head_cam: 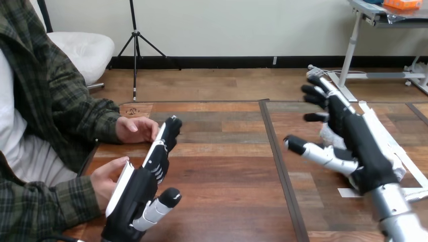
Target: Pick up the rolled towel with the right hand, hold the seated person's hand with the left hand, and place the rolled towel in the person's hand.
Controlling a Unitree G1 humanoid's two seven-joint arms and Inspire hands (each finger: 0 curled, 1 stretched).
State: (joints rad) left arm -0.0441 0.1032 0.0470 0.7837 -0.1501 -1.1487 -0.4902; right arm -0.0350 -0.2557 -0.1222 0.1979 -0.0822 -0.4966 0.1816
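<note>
- Right hand [364, 151]: fingers spread wide, holding nothing.
- Rolled towel [331, 135] lies on the surface [227, 166] directly under that hand, mostly hidden; its long axis seems diagonal.
- Left hand [144, 181]: fingers straight, just beside the person's nearer hand [107, 179], no grasp.

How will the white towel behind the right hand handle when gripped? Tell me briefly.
The towel looks like soft white cloth, so it should probably squash in a grip and feel light. On the flat table, a roll may roll if nudged. The open right hand hides most of it, so how tightly it is rolled cannot be told.
</note>
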